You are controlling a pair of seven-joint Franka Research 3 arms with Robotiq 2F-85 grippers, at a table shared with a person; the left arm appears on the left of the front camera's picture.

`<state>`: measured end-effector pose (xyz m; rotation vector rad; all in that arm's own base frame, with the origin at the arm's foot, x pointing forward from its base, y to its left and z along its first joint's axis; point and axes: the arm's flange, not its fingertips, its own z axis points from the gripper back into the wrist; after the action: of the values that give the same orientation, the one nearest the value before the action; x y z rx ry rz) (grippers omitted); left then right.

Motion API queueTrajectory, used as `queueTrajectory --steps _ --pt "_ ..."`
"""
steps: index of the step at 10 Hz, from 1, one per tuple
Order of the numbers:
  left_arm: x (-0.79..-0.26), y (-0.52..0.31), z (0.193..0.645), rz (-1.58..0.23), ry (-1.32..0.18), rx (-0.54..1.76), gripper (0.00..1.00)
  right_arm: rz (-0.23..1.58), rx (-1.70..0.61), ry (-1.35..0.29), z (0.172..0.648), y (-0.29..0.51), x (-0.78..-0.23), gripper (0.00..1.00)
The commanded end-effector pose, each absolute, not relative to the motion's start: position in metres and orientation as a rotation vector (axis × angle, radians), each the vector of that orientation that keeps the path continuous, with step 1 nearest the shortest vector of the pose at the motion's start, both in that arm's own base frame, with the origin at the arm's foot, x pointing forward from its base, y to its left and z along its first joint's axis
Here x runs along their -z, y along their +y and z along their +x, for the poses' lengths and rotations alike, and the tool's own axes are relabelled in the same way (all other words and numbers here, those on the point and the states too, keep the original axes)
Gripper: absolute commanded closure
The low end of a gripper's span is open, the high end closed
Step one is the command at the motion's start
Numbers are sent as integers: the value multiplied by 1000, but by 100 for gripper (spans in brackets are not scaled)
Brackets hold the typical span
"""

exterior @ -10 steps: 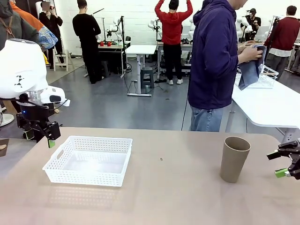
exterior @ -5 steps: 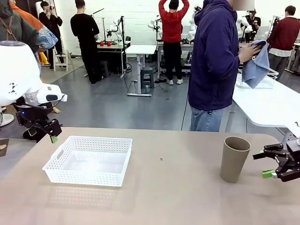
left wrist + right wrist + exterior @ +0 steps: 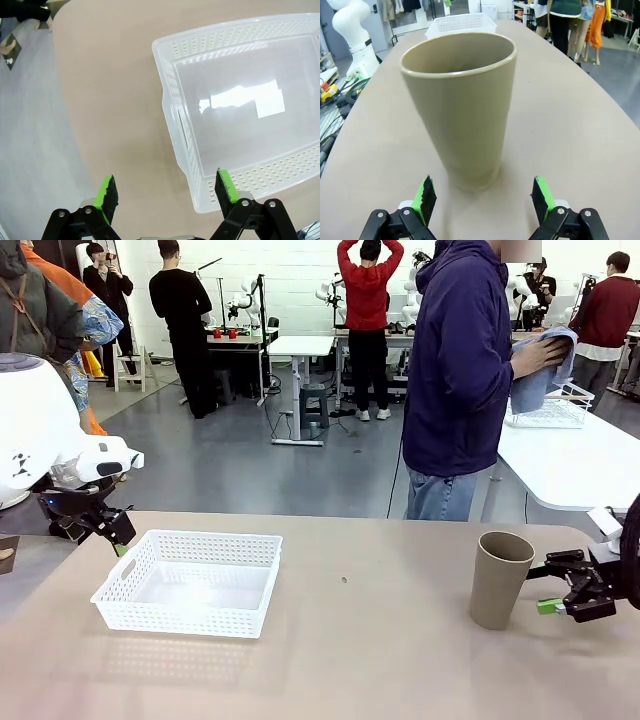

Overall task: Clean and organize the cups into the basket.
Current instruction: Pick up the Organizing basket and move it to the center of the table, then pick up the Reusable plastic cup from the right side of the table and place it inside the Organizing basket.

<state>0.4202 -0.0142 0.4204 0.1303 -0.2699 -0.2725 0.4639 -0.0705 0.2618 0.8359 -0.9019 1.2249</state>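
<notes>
A tan-brown paper cup (image 3: 498,578) stands upright on the right part of the brown table; the right wrist view has this cup (image 3: 462,107) close ahead. My right gripper (image 3: 556,585) hovers open just to the cup's right, its green-padded fingers (image 3: 425,196) spread wider than the cup's base and not touching it. The white lattice basket (image 3: 190,581) sits empty on the left of the table. My left gripper (image 3: 112,533) hangs open above the basket's left end, its fingertips (image 3: 224,185) straddling the near corner of the basket (image 3: 235,107).
A person in a dark blue jacket (image 3: 458,370) stands at the table's far side, wiping something with a blue cloth (image 3: 540,370). A white table with a wire basket (image 3: 550,410) stands behind at right. The table's middle is bare.
My right gripper has moved left along the table to just beside the cup. The left gripper has shifted slightly toward the basket. The person is still wiping with the cloth.
</notes>
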Motion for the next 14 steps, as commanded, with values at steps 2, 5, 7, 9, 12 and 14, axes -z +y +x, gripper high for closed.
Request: queueTrajectory --steps 2,5,7,9,12,14 --pt "-413 -12 415 121 -260 275 0 825 -1232 -942 475 -51 -251 0" --pt "-413 -9 415 119 -244 267 0 853 -1264 -931 476 -32 -245 0" --pt "-412 -8 416 119 -232 256 0 868 -1275 -931 476 -21 -243 0" --pt "-408 -9 417 111 -171 240 0 888 -1283 -934 476 -11 -242 0" --pt "-403 -10 417 76 -73 180 0 917 -1298 -935 474 4 -240 0" --pt "-394 -6 420 46 -88 164 0 937 -1308 -940 473 10 -239 0"
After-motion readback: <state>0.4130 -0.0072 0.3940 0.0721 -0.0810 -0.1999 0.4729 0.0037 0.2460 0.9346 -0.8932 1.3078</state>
